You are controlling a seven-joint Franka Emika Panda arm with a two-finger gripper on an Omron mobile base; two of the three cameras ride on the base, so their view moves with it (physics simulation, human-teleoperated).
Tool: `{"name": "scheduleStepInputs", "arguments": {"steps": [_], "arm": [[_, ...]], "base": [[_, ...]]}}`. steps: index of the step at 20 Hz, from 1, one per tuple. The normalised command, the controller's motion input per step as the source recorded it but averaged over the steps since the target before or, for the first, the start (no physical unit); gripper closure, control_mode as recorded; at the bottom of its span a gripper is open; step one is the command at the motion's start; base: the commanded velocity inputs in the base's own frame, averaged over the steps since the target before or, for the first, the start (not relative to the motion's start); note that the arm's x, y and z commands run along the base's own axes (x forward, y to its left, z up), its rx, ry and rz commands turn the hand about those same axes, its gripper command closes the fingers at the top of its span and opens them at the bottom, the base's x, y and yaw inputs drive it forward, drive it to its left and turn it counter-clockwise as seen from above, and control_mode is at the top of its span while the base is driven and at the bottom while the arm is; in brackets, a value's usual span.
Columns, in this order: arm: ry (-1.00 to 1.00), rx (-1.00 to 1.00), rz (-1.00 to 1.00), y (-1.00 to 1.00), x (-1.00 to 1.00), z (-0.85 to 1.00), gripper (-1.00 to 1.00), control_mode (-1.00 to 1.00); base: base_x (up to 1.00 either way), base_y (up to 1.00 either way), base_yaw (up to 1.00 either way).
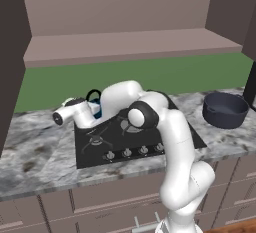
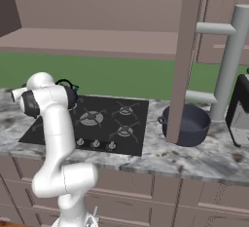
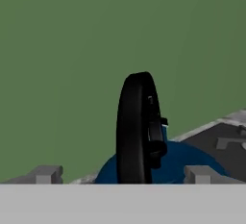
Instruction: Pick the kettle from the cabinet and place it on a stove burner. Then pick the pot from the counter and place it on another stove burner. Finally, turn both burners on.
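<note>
The small dark-blue kettle (image 3: 166,163) stands on the back left burner of the black cooktop (image 1: 150,142), its black looped handle (image 3: 137,127) upright. My gripper (image 3: 124,175) is open just above it, one fingertip (image 3: 45,174) on each side of the handle with a gap to it. From the base the kettle's handle (image 1: 93,95) (image 2: 65,83) peeks out behind my bent arm. The wide dark pot (image 1: 225,109) (image 2: 187,123) sits on the marble counter (image 1: 35,152) right of the cooktop. The cabinet shelf (image 1: 130,44) above is bare.
Silver knobs (image 1: 127,152) line the cooktop's front edge. A brown upright panel (image 2: 187,60) partly covers the pot in the right base view. The open cabinet door's grey handle and a dark appliance (image 2: 240,109) are at the far right. A green wall backs the counter.
</note>
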Motion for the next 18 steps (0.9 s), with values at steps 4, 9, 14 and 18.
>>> {"name": "scheduleStepInputs", "arguments": {"steps": [4,9,14,18], "arm": [[0.0,0.0,0.0,-0.12,0.04,-0.02,-1.0,-1.0],[-0.02,0.0,0.0,-0.03,0.0,-0.13,-1.0,-1.0],[-0.04,0.0,0.0,-0.02,-0.03,-0.02,-1.0,-1.0],[-0.05,0.0,0.0,0.0,-0.01,0.0,-1.0,-1.0]], "base": [[0.0,0.0,0.0],[0.0,0.0,0.0],[0.0,0.0,0.0],[0.0,0.0,0.0]]}}
